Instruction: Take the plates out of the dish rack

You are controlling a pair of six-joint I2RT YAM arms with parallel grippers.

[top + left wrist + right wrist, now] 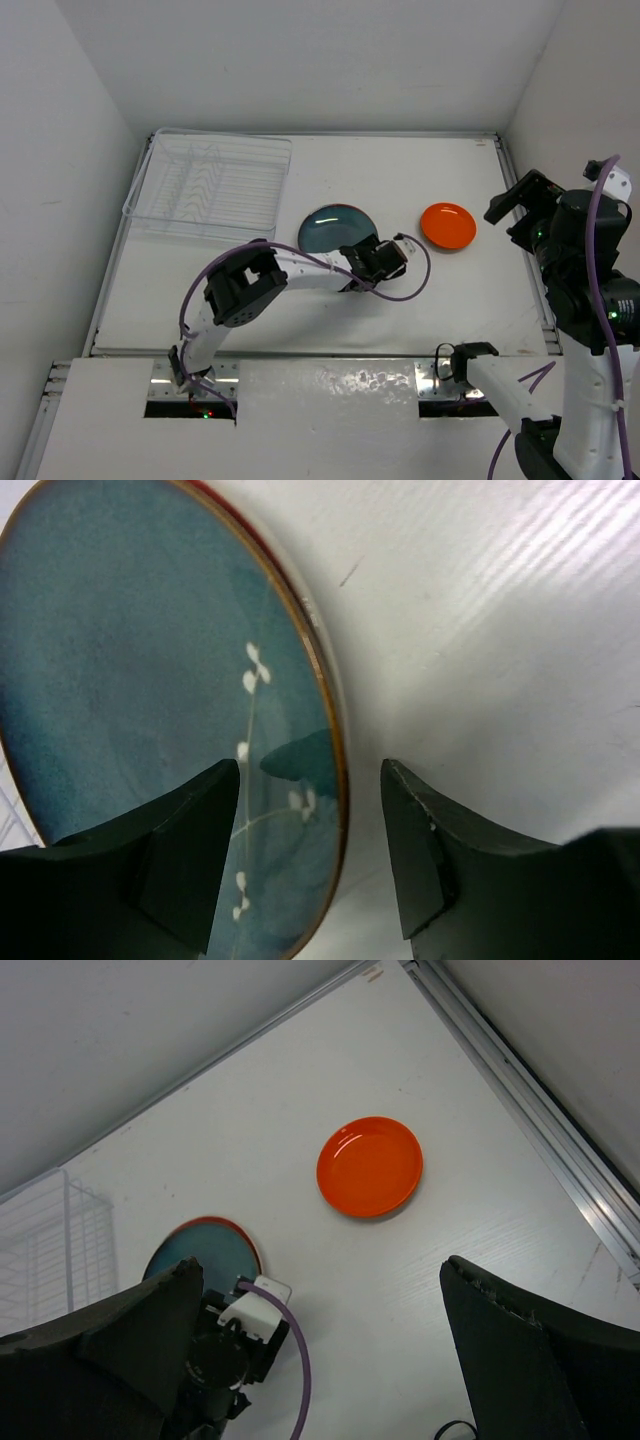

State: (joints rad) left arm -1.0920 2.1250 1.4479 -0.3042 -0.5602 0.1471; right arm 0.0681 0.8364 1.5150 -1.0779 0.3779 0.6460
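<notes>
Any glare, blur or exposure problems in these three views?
Left wrist: the fingers are dark and soft-edged, and the teal plate carries a dark reflection. Right wrist: its fingers are near-black silhouettes; the orange plate is sharp. Top external: the dish rack wires fade into the white table.

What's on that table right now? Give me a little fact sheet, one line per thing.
rack: far left corner of the table; no plates visible in it
teal plate: lying flat, middle of the table
orange plate: lying flat, right of the teal plate, not touching it
left fingers: open, one over the teal plate's edge, the other over bare table; gripping nothing
right fingers: wide open, holding nothing, raised at the right side, looking down on both plates
</notes>
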